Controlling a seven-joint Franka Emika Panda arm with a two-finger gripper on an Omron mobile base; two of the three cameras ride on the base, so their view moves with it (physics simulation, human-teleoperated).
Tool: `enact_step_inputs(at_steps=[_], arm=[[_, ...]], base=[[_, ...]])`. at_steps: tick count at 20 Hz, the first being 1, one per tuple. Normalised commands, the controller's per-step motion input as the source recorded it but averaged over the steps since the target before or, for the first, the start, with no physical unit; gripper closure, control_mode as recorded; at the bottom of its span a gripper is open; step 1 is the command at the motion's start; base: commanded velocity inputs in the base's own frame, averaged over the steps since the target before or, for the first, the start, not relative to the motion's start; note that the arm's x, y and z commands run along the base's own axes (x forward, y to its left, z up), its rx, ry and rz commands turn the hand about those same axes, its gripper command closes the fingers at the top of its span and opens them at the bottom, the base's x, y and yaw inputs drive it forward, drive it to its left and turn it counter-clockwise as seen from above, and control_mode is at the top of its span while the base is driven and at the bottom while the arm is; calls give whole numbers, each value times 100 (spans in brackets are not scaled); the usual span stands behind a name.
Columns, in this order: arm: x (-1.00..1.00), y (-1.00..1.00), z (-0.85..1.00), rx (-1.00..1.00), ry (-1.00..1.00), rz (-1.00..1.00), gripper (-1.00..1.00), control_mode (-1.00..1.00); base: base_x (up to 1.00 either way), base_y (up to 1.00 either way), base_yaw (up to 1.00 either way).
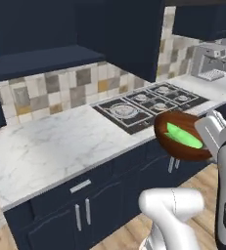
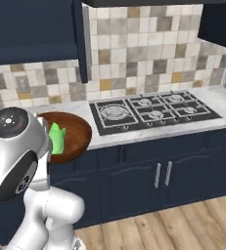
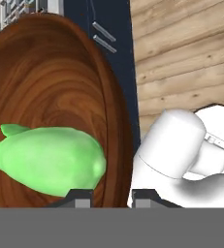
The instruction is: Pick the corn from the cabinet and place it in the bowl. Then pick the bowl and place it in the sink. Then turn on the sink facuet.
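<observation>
The reddish-brown wooden bowl (image 1: pixel 169 141) hangs in the air, tilted, in front of the counter's edge beside the stove. The bright green corn (image 1: pixel 183 136) lies inside it. My gripper (image 1: pixel 204 141) is shut on the bowl's rim at its right side. In the hand view the bowl (image 3: pixel 50 82) takes up the left half, the corn (image 3: pixel 50 160) rests low in it, and my gripper (image 3: pixel 112 196) straddles the rim. From the right base view the bowl (image 2: pixel 73 133) and corn (image 2: pixel 57 138) peek out behind my arm. The dark navy cabinet (image 1: pixel 46 56) stands open at upper left. The sink and faucet are out of view.
A black gas cooktop (image 1: pixel 151 102) sits in the marble counter (image 1: pixel 46 146). A grey coffee machine (image 1: pixel 210 61) stands at the far right. The open cabinet door (image 1: pixel 129 34) juts out above the counter. Navy base cabinets (image 2: pixel 158 176) and wooden floor (image 2: pixel 183 224) lie below.
</observation>
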Motion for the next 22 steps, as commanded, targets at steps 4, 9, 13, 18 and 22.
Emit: enact_step_inputs(at_steps=[4,9,13,18,22], arm=[[0,0,0,0,0,0,100,100],[0,0,0,0,0,0,100,100],[0,0,0,0,0,0,100,100],[0,0,0,0,0,0,100,100],[0,0,0,0,0,0,100,100]], base=[[-5,0,-85],[-7,0,-85],[-5,-1,-85],[-4,-1,-82],[5,12,-77]])
